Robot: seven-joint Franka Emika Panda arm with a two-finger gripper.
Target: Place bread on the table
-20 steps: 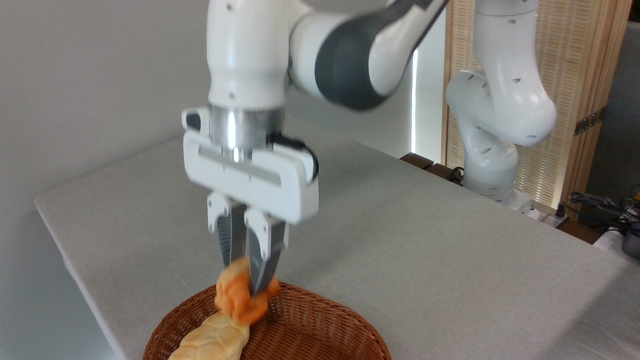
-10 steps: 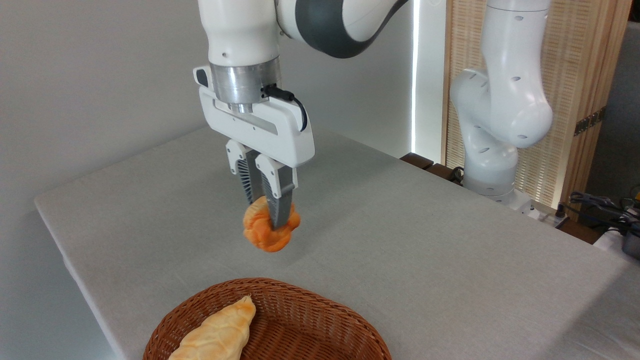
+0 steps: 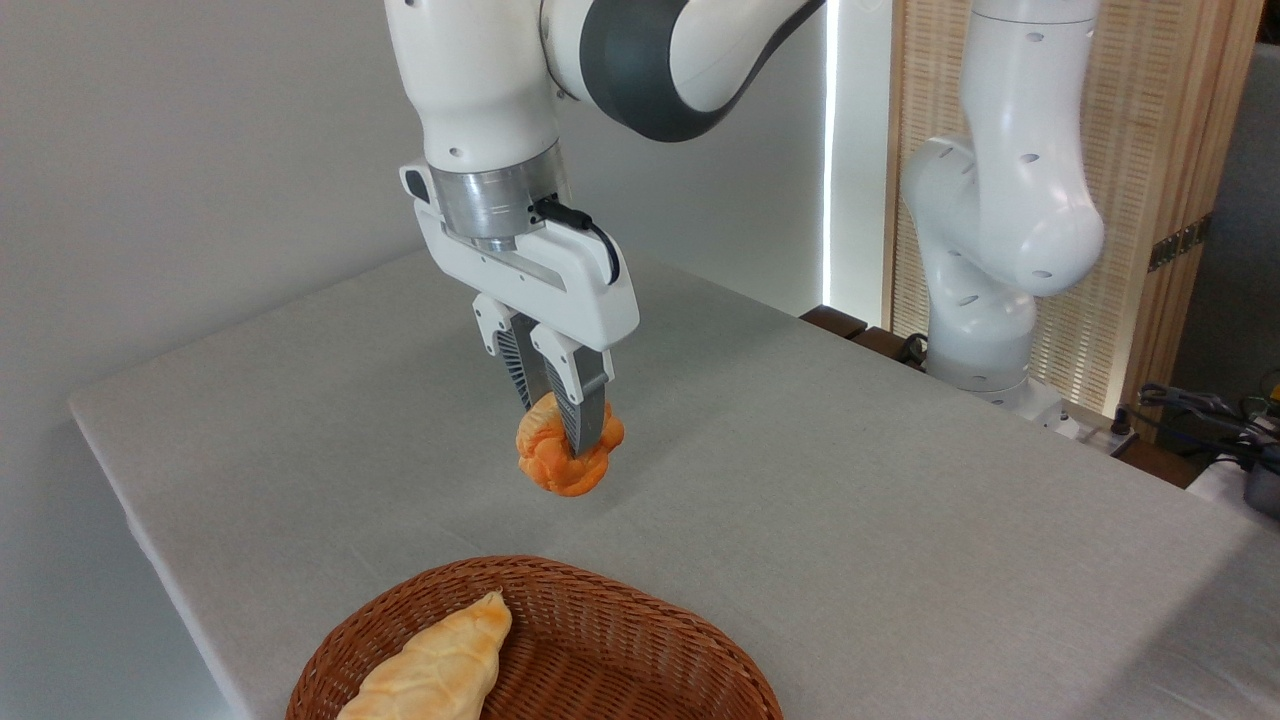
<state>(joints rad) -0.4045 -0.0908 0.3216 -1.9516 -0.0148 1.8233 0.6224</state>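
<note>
Camera view: fixed, looking across the grey surface (image 3: 850, 520) with the arm reaching in from the upper right
Step in hand: carrying the bread (image 3: 566, 456) out over the cloth, ahead of setting it down
How to do it well: lower straight down until the underside of the bun meets the cloth, then part the fingers; a release from the height it hangs at now would likely let the roundish bun bounce or roll
Where to set it: the bare cloth beyond the wicker basket (image 3: 620, 640) looks a sound choice, with enough room that the bun cannot tip back against the rim
Care on release: the lumpy, twisted crust may catch on the ribbed pads, so I would open fully and lift vertically
Pincer (image 3: 562, 438): pointing down and a little tilted, its jaws drawn narrow and clamped on the upper half of the bun
Contact: the near finger lies across the front of the bun; only the tip of the far one is hidden behind it
Bread position: in the air, clear of the surface and clear of the basket, which sits nearer the camera
Left in the basket: a long pale pastry (image 3: 440, 665), not part of this job
Progress: bun is out of the basket, placing not yet done
</note>
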